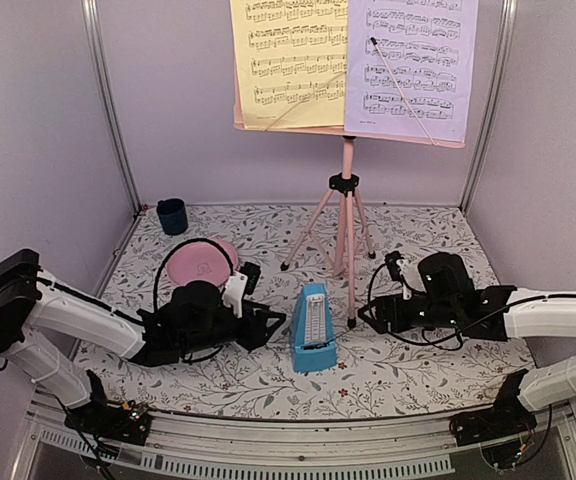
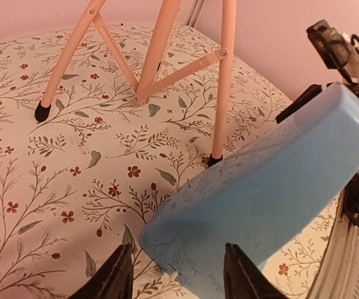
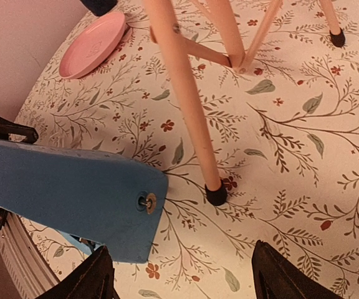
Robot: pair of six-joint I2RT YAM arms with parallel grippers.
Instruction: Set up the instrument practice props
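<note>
The small blue plastic pyramid metronome [image 1: 313, 330] stands upright on the flower-printed table cloth [image 1: 268, 385], just in front of the nearest leg of the pink tripod music stand [image 1: 348, 205]. On the stand's desk a yellow sheet of printed music [image 1: 288, 60] sits beside a lavender sheet [image 1: 413, 65].

The left gripper [image 2: 176, 274] is about half open just left of the metronome, holding nothing. The right gripper [image 3: 186, 280] gapes wide, holding nothing, near the leg's black foot [image 3: 215, 194]. A round pink plate [image 1: 196, 265] and a dark blue cup [image 1: 172, 215] lie behind the left arm.
</note>
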